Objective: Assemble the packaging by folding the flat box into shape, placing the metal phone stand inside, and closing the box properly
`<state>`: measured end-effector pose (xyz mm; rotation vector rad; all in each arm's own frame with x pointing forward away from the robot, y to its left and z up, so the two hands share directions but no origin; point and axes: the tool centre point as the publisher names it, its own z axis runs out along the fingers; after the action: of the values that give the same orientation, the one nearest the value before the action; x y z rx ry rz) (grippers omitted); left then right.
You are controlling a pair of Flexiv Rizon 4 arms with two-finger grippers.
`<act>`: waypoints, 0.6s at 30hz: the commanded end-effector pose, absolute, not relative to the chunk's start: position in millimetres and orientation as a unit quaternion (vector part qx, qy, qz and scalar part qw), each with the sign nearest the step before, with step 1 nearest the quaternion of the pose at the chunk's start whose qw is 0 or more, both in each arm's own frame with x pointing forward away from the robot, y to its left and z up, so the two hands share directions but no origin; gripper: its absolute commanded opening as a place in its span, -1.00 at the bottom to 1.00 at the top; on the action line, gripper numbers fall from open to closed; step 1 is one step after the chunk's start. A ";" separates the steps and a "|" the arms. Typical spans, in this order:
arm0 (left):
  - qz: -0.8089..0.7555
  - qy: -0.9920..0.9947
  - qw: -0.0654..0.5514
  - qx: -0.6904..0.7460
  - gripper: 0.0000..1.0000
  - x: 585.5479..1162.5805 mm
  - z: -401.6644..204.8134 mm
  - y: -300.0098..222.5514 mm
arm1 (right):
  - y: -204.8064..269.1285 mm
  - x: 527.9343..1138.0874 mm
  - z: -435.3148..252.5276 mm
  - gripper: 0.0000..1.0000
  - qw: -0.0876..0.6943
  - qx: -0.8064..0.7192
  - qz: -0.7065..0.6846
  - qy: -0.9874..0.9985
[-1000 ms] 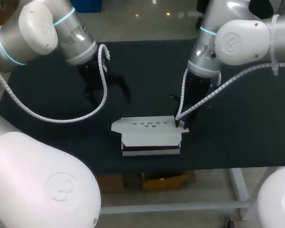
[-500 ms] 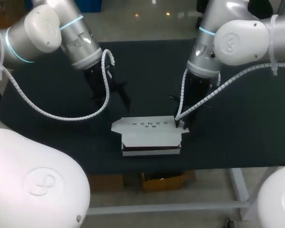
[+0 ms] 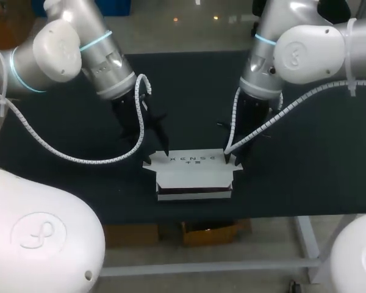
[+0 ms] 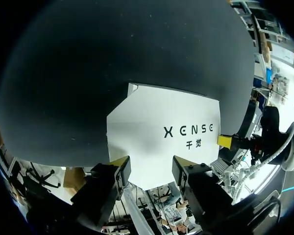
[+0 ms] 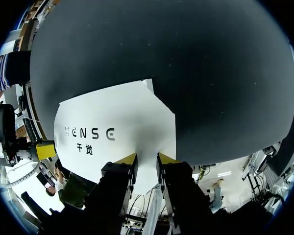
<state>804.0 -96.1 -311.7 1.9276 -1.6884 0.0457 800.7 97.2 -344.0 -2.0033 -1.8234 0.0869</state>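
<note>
The white box (image 3: 192,173) lies near the table's front edge, its printed lid (image 4: 171,132) on top and a dark band showing along its front. My left gripper (image 3: 163,148) hangs over the lid's back left corner, and its fingers (image 4: 119,166) stand apart with nothing pinched. My right gripper (image 3: 233,160) is at the box's right end. There its fingers (image 5: 127,161) leave a narrow gap over the lid (image 5: 112,127) and hold nothing. Each wrist view shows the other arm's yellow tip at the lid's far end. The phone stand is not visible.
Black cloth (image 3: 189,91) covers the table. The box sits close to the front edge (image 3: 262,213). Nothing else stands on the cloth around the two arms.
My left arm has swung right and forward, from behind and left of the box to its back left corner, and its fingers have narrowed. The right arm and the box stay put.
</note>
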 end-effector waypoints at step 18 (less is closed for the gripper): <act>0.016 -0.627 0.274 0.729 0.08 791.5 -319.4 -100.3 | 96.4 804.2 -341.1 -0.51 0.214 -0.729 0.023 -0.650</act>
<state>793.5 -99.7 -318.6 1.9570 -1.6848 0.0434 806.1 97.4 -341.7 -2.0204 -1.8034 0.0690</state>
